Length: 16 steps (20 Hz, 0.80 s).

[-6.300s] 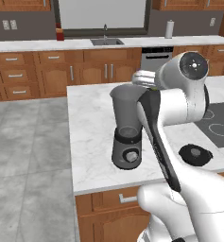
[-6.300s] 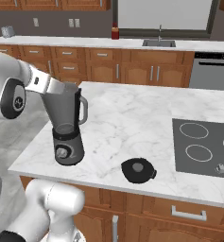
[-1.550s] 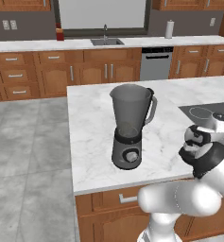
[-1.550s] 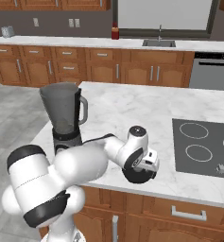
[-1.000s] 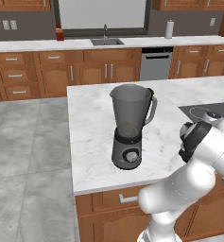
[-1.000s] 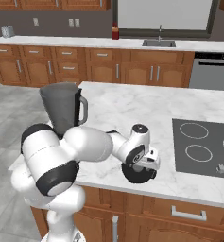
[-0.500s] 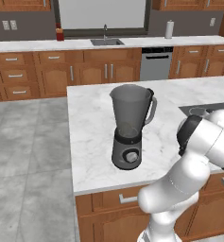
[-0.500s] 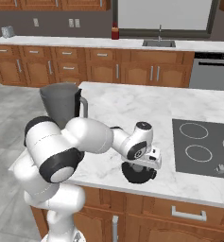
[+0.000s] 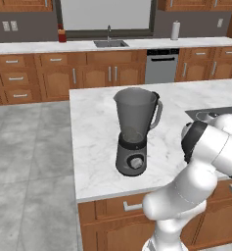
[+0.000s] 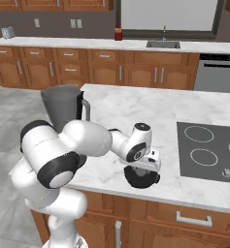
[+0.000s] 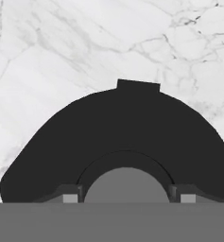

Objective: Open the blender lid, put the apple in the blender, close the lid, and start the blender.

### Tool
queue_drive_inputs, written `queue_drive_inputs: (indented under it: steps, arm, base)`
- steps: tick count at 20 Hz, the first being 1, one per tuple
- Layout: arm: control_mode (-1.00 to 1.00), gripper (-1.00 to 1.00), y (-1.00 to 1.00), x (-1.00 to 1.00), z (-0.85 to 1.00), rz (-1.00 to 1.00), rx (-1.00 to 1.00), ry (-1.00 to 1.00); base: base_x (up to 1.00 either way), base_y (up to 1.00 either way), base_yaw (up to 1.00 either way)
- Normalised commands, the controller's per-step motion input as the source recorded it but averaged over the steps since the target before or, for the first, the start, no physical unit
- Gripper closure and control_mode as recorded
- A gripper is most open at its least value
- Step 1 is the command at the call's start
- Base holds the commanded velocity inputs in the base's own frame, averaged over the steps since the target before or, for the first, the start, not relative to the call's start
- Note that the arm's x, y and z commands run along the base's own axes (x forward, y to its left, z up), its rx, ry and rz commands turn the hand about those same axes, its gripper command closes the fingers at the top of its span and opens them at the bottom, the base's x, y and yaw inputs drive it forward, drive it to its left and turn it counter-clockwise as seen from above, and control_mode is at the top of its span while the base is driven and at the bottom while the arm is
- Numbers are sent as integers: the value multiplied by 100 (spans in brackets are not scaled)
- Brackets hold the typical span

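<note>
Just above the counter's near edge, the gripper [image 11: 126, 196] points straight down, its jaws spread either side of the raised knob of the blender lid [image 11: 132, 127], which lies flat on the marble counter [image 10: 136, 116]. Farther left, the blender [image 9: 133, 130] stands upright, uncovered.

matt dark blender lid [image 11: 132, 127], veined white marble counter [image 11: 61, 47]

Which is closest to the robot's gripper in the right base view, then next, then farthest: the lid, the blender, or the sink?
1. Blender lid: right under the gripper.
2. Blender: left along the counter.
3. Sink: far back wall.
</note>
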Motion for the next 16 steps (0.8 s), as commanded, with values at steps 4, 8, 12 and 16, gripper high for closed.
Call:
queue_drive_inputs:
  steps: [4, 8, 12, 16]
  arm:
    - [-100, 100, 26, -24, 6, -2, 0, -3]
    - [-100, 100, -2, -39, 82, -1, 0, -6]
    - [-100, 100, 0, -25, 100, 0, 0, -14]
    - [-100, 100, 1, -9, 100, 0, 0, -15]
  base:
    - [0, 0, 0]
    - [0, 0, 0]
    - [0, 0, 0]
    - [0, 0, 0]
